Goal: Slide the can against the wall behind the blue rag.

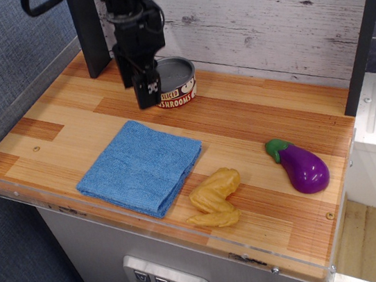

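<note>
Nearly done — can (pixel 175 82) close to the wall (pixel 262 18), behind the rag (pixel 141 166), pincer (pixel 144 91) pressed at its left side. Grip unclear — maybe a last nudge left.

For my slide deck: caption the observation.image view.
Pincer beside the can near the wall, behind the blue rag.

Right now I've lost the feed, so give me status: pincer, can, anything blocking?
Pincer down at can's left side, grip unclear. Can upright near wall, behind blue rag. Nothing between can and wall.
</note>
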Controlling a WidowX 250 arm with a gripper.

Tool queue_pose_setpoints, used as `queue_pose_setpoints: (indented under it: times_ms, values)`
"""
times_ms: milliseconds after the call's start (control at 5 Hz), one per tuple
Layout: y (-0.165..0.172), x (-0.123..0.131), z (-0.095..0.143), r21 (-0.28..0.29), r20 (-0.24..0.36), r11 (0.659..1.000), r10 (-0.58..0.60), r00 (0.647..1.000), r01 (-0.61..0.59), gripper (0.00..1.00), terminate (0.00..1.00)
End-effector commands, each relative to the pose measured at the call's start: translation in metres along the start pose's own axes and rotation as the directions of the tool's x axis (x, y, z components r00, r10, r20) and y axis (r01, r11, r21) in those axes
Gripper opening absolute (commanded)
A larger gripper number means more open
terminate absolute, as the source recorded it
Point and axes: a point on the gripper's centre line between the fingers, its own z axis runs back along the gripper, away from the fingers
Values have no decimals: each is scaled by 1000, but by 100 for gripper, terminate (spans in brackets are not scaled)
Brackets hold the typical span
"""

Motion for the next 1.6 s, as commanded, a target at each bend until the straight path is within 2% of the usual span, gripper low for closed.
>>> queue_pose_setpoints:
  times_ms: [0,200,400,600,800,1000,1200,1400]
  values:
    - [0,-34,71,87,15,968,237,971,-237,100,0]
    - [-12,-46,97,68,61,898,430,901,-434,100,0]
    - [-32,-42,106,33,95,838,539,837,-544,100,0]
    - [-51,-22,103,-11,123,764,642,757,-646,100,0]
    - [-82,4,106,-8,117,799,598,793,-602,100,0]
    - [-100,20,111,-24,176,788,609,773,-615,100,0]
    - [-124,39,116,-34,170,809,583,794,-587,100,0]
    - [-144,48,118,-39,179,859,509,842,-511,100,0]
